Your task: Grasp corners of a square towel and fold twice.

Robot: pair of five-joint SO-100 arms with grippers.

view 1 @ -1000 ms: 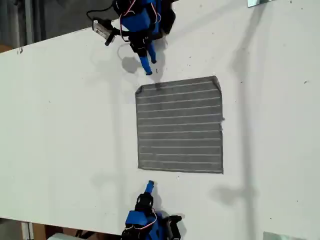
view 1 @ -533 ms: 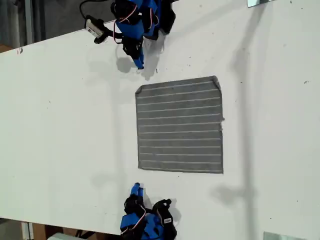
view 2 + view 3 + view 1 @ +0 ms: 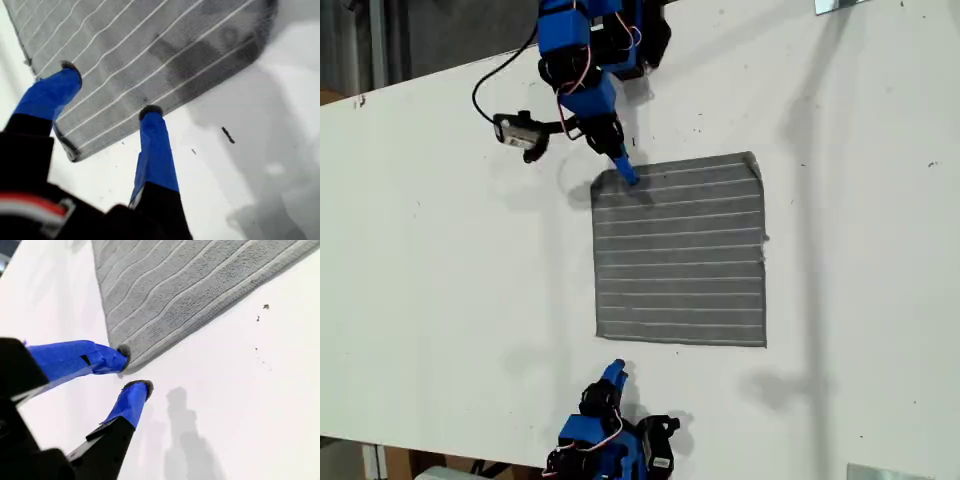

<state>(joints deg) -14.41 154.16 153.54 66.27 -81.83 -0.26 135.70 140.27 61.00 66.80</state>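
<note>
The towel [image 3: 680,255] lies flat on the white table, grey with thin white stripes. My first gripper [image 3: 625,175] reaches from the exterior view's top over the towel's top-left corner [image 3: 602,180]. It is open [image 3: 107,90]: one fingertip [image 3: 65,75] hovers over the towel [image 3: 150,45] and the other fingertip [image 3: 150,112] hovers over its edge. My second gripper [image 3: 615,373] comes from the exterior view's bottom and stands just below the towel's bottom-left corner [image 3: 600,336]. It is open [image 3: 131,372], and one fingertip [image 3: 120,357] hovers near the tip of the towel [image 3: 175,290].
The white table [image 3: 440,260] spreads wide toward the exterior view's left and right of the towel. A small camera on a black cable [image 3: 518,130] sticks out beside the first arm. Metal pieces sit at the exterior view's top-right [image 3: 840,5] and bottom-right [image 3: 880,472] edges.
My first gripper swung down from above the towel to over its top-left corner. My second gripper moved slightly toward the exterior view's right, nearer the bottom-left corner. The towel's top edge did not shift.
</note>
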